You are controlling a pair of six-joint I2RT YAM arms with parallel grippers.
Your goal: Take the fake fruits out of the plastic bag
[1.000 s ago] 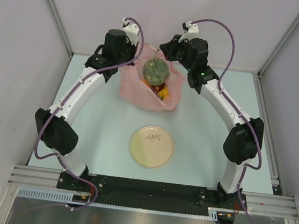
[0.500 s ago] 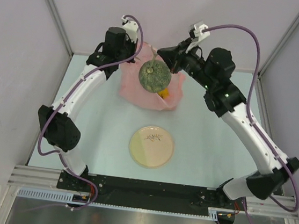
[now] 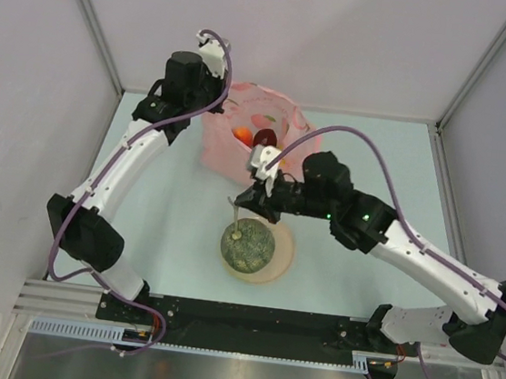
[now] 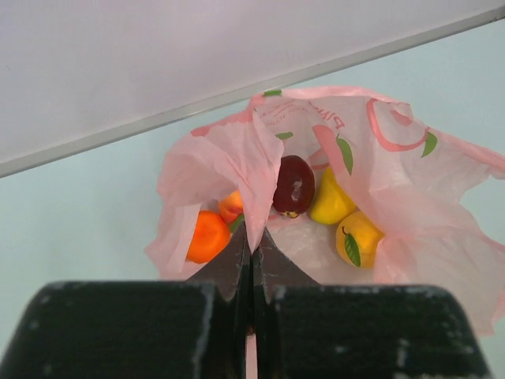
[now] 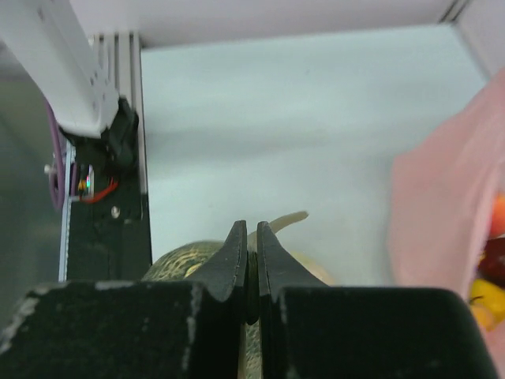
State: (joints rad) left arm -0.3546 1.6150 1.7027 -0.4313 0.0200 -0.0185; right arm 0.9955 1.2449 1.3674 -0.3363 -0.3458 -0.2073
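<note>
The pink plastic bag [image 3: 239, 147] lies at the back of the table, mouth open. My left gripper [image 3: 218, 110] is shut on the bag's left rim and holds it up [image 4: 252, 230]. Inside lie a dark red apple [image 4: 293, 184], an orange [image 4: 208, 235], a peach-coloured fruit [image 4: 230, 205] and two yellow fruits [image 4: 330, 201]. My right gripper [image 3: 244, 202] is shut on the pale stem [image 5: 280, 223] of the netted grey-green melon [image 3: 246, 246], which hangs over the cream plate [image 3: 286, 253]. I cannot tell whether the melon touches the plate.
The arms' black base rail [image 3: 256, 323] runs along the near edge and shows in the right wrist view [image 5: 118, 197]. Grey walls enclose the table on the left, back and right. The bag's side shows at the right of the right wrist view [image 5: 442, 229].
My right arm has carried the melon by its stem out of the bag and toward the near side, over the plate. My left gripper still holds the bag's rim.
</note>
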